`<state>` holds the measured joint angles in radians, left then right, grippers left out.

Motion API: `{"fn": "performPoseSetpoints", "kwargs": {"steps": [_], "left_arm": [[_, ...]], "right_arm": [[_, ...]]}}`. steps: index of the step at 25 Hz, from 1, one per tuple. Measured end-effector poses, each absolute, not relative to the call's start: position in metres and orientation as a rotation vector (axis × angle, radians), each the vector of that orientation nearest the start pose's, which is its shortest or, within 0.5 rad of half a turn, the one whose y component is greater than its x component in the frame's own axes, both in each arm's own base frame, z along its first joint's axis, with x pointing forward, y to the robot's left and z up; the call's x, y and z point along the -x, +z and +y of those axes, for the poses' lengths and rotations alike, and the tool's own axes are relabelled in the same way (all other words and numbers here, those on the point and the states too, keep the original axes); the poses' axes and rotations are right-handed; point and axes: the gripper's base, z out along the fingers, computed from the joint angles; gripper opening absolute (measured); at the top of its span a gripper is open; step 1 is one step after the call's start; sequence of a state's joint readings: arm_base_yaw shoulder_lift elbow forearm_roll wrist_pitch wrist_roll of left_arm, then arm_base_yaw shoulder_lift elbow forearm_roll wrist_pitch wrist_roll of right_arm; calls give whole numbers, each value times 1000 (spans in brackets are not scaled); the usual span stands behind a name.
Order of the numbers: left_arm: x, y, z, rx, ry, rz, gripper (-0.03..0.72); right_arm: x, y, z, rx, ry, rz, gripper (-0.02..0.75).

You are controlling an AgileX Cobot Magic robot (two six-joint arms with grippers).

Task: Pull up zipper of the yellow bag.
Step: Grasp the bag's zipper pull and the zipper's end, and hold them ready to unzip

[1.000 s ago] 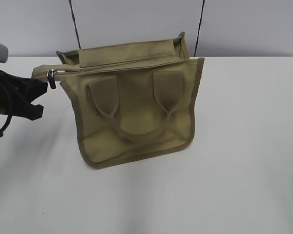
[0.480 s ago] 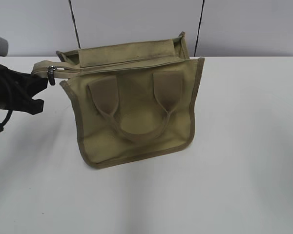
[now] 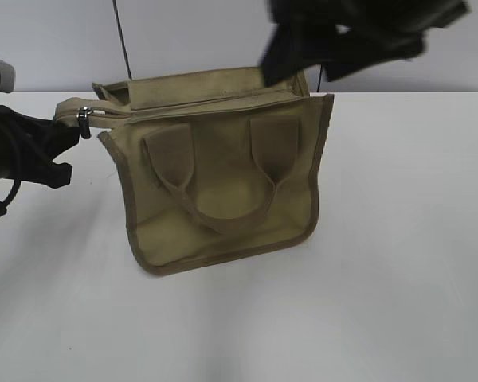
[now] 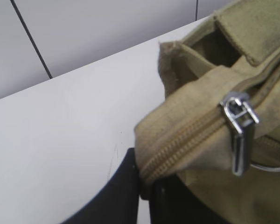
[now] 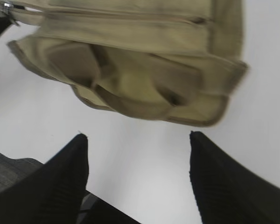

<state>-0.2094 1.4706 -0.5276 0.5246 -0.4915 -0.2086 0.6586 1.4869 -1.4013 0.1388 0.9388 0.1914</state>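
Right gripper (image 3: 303,49), absent half a second ago, now hangs blurred above the yellow bag's (image 3: 223,171) top right corner, fingers (image 5: 51,186) spread. Left gripper (image 4: 144,186) pinches the fabric tab at the bag's left end, beside the zipper pull (image 4: 240,135). No writing legible.

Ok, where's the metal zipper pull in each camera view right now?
Exterior view: zipper pull at the bag's top left corner, beside the left gripper.
Left wrist view: zipper pull right of centre, hanging from the zipper.
Right wrist view: zipper pull in the top left corner, small.
Shared landmark: the zipper line along the bag's top.
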Motion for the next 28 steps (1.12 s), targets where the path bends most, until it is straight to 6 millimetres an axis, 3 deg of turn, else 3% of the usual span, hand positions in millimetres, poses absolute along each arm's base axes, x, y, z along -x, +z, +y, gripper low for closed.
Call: {"fn": "performPoseSetpoints", "kwargs": {"steps": [3,6,11,18,28], "left_arm": [[-261,197,-78,-611,-205,1889,8],[-261,197,-78,-606,-209,1888,8],[-262,199,-78,-600,-220,1871,8],[-264,202,-73,-569,-246,1850,8],[-264,202,-74,-578,-271,1839,8]], "right_arm": [[-260,355,258,624,559,2501,494],[-277,351,300,672,598,2490,494],[-300,329,342,673,711,2566,482],[-314,300,369,664,821,2644,396],[-330,259,383,599,803,2655,385]]}}
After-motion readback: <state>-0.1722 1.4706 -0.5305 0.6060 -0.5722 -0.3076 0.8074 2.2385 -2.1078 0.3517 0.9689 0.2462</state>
